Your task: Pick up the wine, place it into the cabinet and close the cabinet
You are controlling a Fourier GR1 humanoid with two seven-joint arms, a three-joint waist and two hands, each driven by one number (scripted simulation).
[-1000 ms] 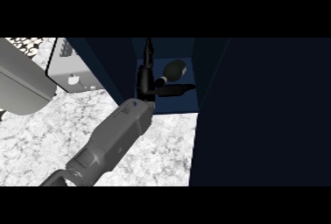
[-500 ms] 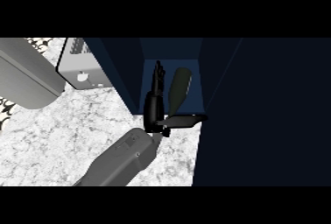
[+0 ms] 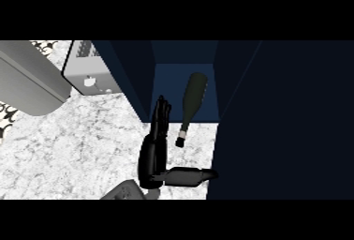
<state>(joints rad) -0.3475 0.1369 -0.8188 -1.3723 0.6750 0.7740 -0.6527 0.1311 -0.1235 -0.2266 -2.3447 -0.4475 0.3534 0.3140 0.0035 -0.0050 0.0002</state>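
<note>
- On the right, dark blue cabinet (image 3: 181, 77) with its door (image 3: 283, 117) standing open and filling the right side of the view.
- Marble counter (image 3: 76, 140), pale and veined, under the cabinet's open front.
- Grey appliance (image 3: 31, 79), upper left; beside it, a small silver box (image 3: 86, 70).
- Hand (image 3: 155, 150), black, fingers straight and spread apart from the thumb, holding nothing; which hand it is cannot be told.
- Wine bottle (image 3: 191, 103), lying tilted, body inside the cabinet, neck pointing out over the counter, just beside the fingertips (image 3: 163, 105).
</note>
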